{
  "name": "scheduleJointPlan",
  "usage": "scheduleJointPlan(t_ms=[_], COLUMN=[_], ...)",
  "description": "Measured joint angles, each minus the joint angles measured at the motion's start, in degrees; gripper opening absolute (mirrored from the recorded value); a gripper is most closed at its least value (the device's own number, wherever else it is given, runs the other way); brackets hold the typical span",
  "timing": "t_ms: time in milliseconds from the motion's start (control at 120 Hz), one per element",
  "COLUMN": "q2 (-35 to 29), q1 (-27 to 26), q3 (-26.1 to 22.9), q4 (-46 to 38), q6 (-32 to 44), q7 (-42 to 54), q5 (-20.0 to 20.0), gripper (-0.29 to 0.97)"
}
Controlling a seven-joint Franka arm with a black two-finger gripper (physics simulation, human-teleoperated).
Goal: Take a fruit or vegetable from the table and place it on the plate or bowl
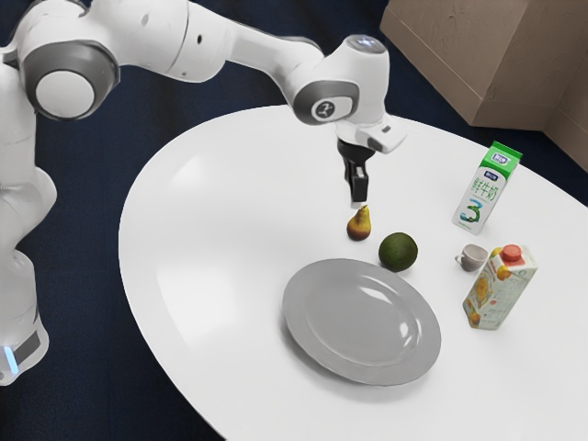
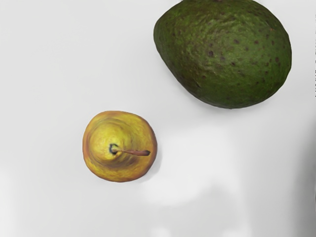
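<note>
— At the middle of the white table point(image 1: 211, 230), in the exterior view, the gripper point(image 1: 358, 195) hangs straight down over the pear point(image 1: 359, 224), its tip just above the stem end. The pear stands upright on the table, not lifted.

— Jaws open or closed?

— I cannot tell; from this side they read as one dark bar. I judge this to be the approach to the grasp: nothing is picked and the plate point(image 1: 361, 321) is bare.

— What does the next move call for?

— A short, straight drop so the jaws straddle the pear's narrow upper part. Then a close, a lift, and a carry onto the plate, which lies near the pear on the camera's side.

— Anything in the way?

— The avocado point(image 1: 398, 251) sits near the pear, toward the exterior view's right, apart from it and close to the plate's rim. Further right stand a milk carton point(image 1: 487, 186), a small cup point(image 1: 472, 257) and a juice carton point(image 1: 499, 287), all well clear of that route.

— And the wrist view?

— Looking down, the pear point(image 2: 119, 146) is seen from above, stem bent across its crown. The avocado point(image 2: 223, 52) lies beside it with bare table between them. There's room to descend, I'd say, though a wide grasp on that side could nudge the avocado.
</note>
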Motion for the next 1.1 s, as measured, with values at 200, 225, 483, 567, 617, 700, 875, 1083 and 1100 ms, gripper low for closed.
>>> scheduleJointPlan(t_ms=[200,225,483,567,617,700,875,1083,1100], q2=[4.92,5.37,8.9,10.52,11.16,11.62,13.35,14.61,14.78], q1=[0.9,1.1,2.75,7.98,10.0,10.97,12.56,17.7,17.74], q3=[-0.01,-0.01,-0.22,-4.22,-5.96,-7.28,-8.46,-13.72,-13.74], q4=[-0.03,0.0,0.18,0.41,0.87,1.31,2.07,2.88,2.88], q6=[4.43,4.74,7.89,9.01,9.61,10.72,12.37,13.53,13.59], q7=[-0.37,-0.41,-0.71,-0.75,-0.76,-0.78,-0.78,-0.76,-0.77], q5=[-3.76,-4.14,-7.93,-9.14,-9.58,-10.01,-10.87,-11.42,-11.44], gripper=[0.66,0.66,0.65,0.65,0.65,0.65,0.65,0.58,0.54])
